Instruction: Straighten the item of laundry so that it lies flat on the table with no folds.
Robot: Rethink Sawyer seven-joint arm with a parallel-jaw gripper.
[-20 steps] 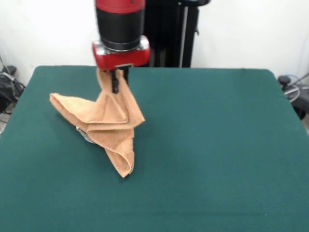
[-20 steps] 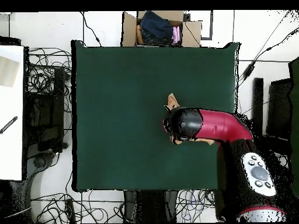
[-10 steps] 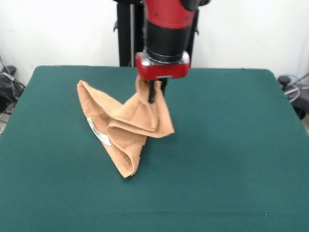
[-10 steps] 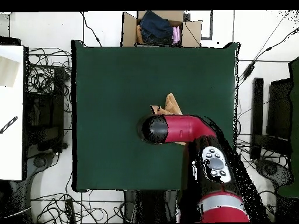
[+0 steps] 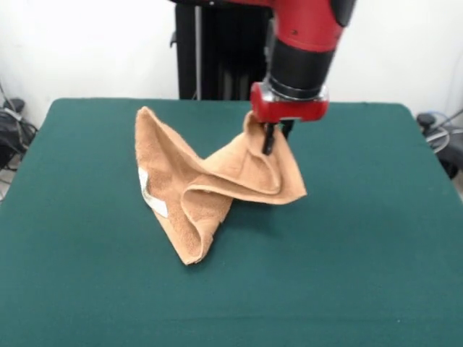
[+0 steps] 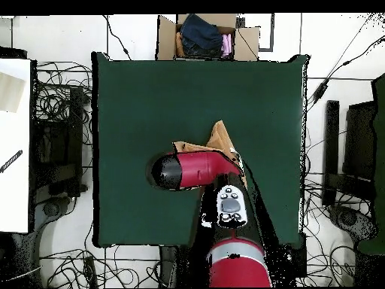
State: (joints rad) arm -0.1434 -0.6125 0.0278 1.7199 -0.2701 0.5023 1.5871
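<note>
The tan towel [image 5: 210,181] is crumpled and folded on the green table [image 5: 362,238], left of centre in the front view. A white label [image 5: 150,195] shows on its left fold. My gripper [image 5: 269,141] is shut on an upper corner of the towel and holds it lifted above the table, stretching the cloth to the right. The towel's lower corner [image 5: 189,253] rests on the table. In the overhead view only part of the towel [image 6: 218,140] shows beside the red arm [image 6: 197,168]; the gripper is hidden under the arm.
A cardboard box with clothes [image 6: 204,36] stands beyond the table's far edge in the overhead view. Cables lie on the floor around the table. The robot's black pedestal [image 5: 217,50] stands behind the table in the front view.
My gripper has moved to the right in the front view with the towel corner in it, drawing the towel out wider. The lower corner has stayed in place.
</note>
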